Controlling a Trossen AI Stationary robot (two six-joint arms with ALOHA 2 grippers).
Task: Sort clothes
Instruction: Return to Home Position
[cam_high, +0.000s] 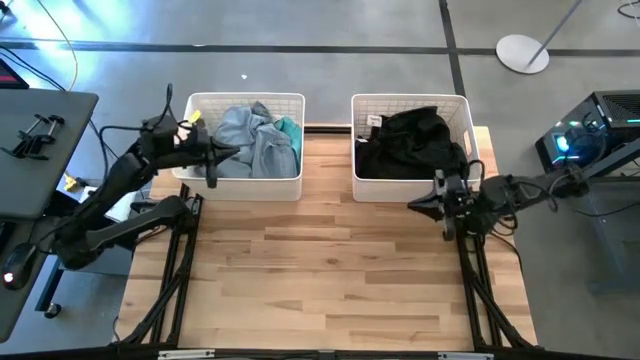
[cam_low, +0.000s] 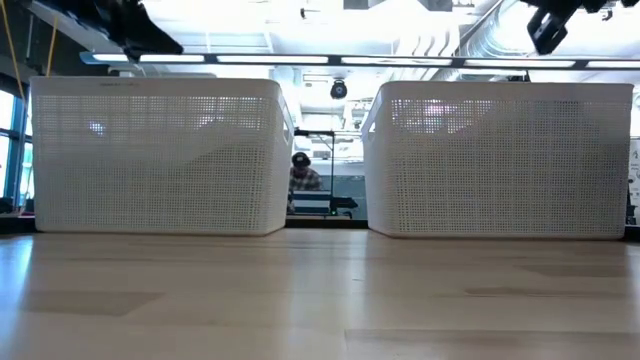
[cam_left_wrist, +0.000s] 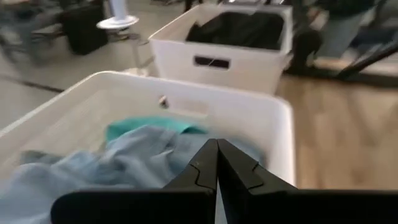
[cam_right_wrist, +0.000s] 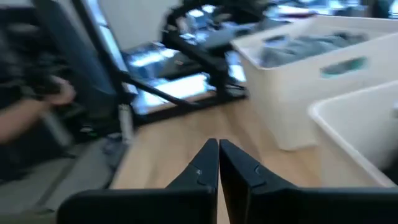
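Observation:
Light blue-grey and teal clothes (cam_high: 256, 138) lie in the left white basket (cam_high: 245, 188); they also show in the left wrist view (cam_left_wrist: 130, 163). Black clothes (cam_high: 412, 143) fill the right white basket (cam_high: 410, 190). My left gripper (cam_high: 232, 152) is shut and empty, above the left basket's near-left part; its fingers meet in the left wrist view (cam_left_wrist: 217, 149). My right gripper (cam_high: 415, 205) is shut and empty, just in front of the right basket's near wall; its fingers meet in the right wrist view (cam_right_wrist: 219, 151).
The two baskets stand side by side at the table's far edge, with a gap (cam_high: 327, 150) between them. The wooden table top (cam_high: 330, 270) stretches in front of them. A person (cam_low: 300, 175) shows in the room behind the table. A hand (cam_right_wrist: 37, 106) shows beyond the table's near side.

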